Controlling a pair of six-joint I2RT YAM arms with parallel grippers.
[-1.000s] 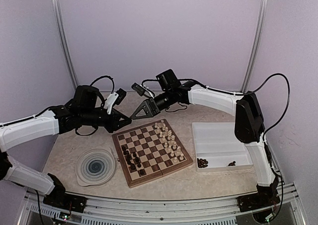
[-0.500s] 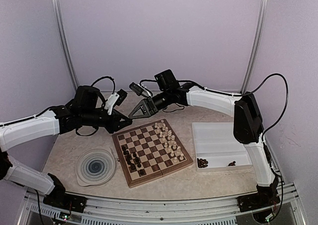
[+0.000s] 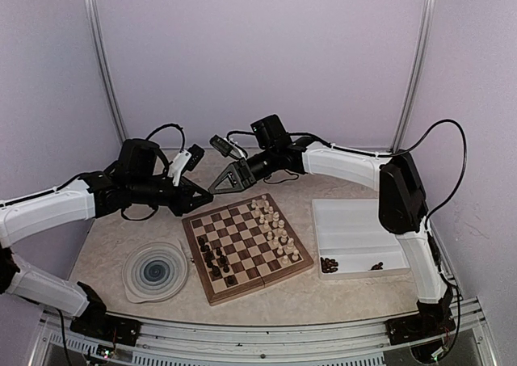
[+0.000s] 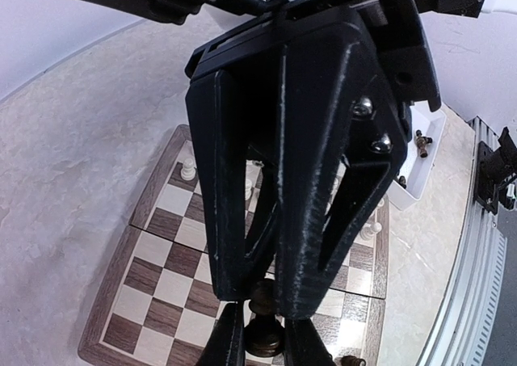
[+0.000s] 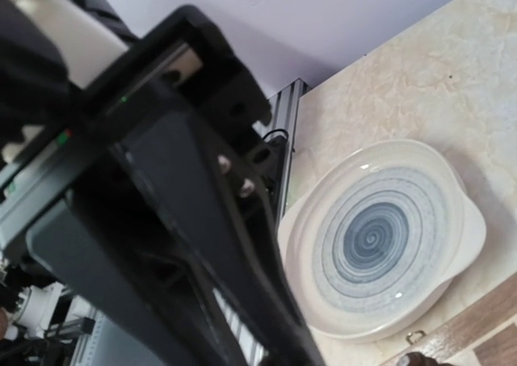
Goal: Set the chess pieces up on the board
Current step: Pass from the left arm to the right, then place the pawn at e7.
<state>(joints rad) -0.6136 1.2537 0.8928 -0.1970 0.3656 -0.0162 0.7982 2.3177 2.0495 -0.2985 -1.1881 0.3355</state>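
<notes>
Pinching 1 dark chess piece in my left fingers; probably light, hard, slippery, best held mid-body. Right fingers: closing around the same piece.

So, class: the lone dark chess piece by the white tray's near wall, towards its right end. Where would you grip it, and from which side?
Take the lone dark piece across its narrow body, coming straight down. It sits close to the near wall of the tray, so a sideways approach would likely hit the wall; set the grip parallel to it. Whether it is standing or lying, I cannot tell.
</notes>
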